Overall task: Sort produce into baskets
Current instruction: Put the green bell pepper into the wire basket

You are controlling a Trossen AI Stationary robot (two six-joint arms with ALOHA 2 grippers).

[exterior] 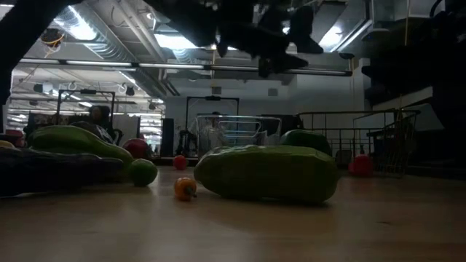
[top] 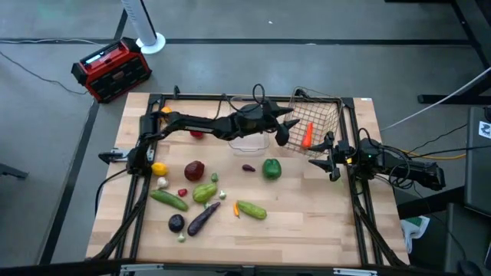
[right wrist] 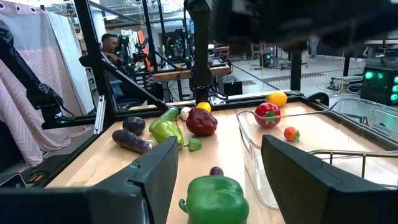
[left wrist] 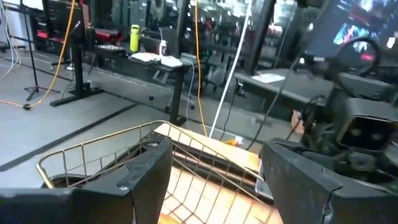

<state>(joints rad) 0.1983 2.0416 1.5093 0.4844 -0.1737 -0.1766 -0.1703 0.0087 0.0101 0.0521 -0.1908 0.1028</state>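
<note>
I see the copper wire mesh basket (top: 318, 123) at the table's far right holding an orange carrot (top: 308, 135); beside it the clear plastic bin (top: 250, 141) sits under my left arm, its contents hidden from above. My left gripper (top: 285, 127) hangs over the basket's edge, fingers parted, grasping nothing; my right gripper (top: 331, 162) waits just beside the basket, fingers apart and empty. The remaining produce lies loose on the wooden table (top: 307, 222): a glossy green pepper (top: 271, 168), a bumpy cucumber (top: 251, 208), a smooth purple eggplant (top: 203, 218).
</note>
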